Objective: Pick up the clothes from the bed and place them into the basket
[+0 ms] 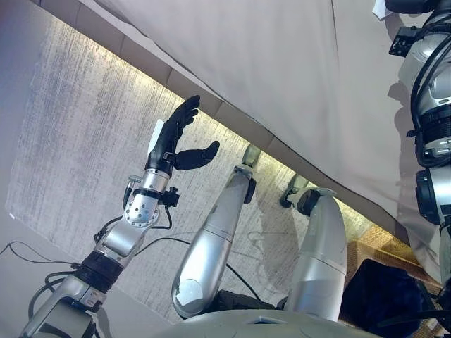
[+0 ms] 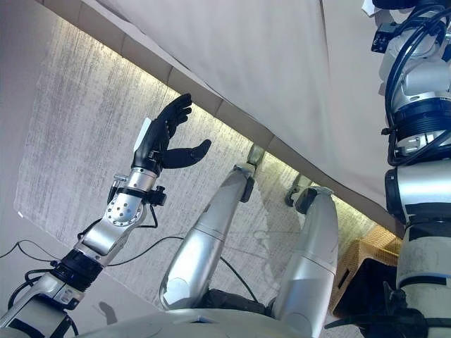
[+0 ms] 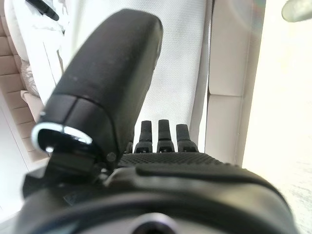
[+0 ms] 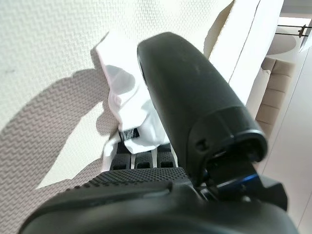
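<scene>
A crumpled white cloth lies on the bed's white sheet, bunched up right against my right hand; the cloth covers the front of that hand. In the eye views my right arm reaches up onto the bed at the far right, and the hand itself is out of those views. A scrap of white shows at the top right corner there. My left hand is raised beside the bed, open and holding nothing. The woven basket stands on the floor at the lower right.
Something dark blue lies in the basket. A grey textured rug covers the floor along the bed's padded beige base, which runs diagonally across the view.
</scene>
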